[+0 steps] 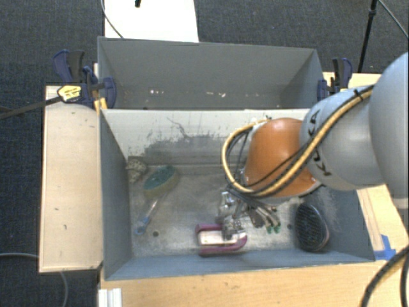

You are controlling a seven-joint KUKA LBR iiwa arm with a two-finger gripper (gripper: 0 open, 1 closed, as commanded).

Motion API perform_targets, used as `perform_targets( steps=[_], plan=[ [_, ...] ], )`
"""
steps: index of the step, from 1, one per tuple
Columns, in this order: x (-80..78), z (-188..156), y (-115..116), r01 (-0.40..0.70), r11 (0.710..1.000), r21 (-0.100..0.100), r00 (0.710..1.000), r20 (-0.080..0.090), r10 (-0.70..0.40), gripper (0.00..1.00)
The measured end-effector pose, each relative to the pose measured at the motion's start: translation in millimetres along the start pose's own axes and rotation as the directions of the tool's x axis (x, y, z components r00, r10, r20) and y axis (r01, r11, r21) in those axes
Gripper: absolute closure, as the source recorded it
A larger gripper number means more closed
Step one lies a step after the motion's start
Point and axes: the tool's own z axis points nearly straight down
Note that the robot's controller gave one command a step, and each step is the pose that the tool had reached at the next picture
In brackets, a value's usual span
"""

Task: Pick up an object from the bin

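As viewed from above: gripper [230, 226] low over scuffed grey bin floor [185, 210], grip state not discernible; just below it, at the near wall, maroon-and-white clip-like object [220, 242]; black oval brush [311, 226] rightward; teal disc [158, 179] up-left; dark carpet [38, 18] around bin.

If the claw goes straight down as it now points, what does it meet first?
Probably the purple-and-white thing by the front wall of the bin, just under the claw. Depth is unclear; they may be touching.
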Motion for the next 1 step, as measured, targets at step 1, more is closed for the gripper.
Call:
perform_targets(
  steps=[1],
  plan=[
    [2.3, 1.2, -4.0, -0.153, 0.988, -0.006, 0.988, -0.006, 0.153, 1.00]
  ],
)
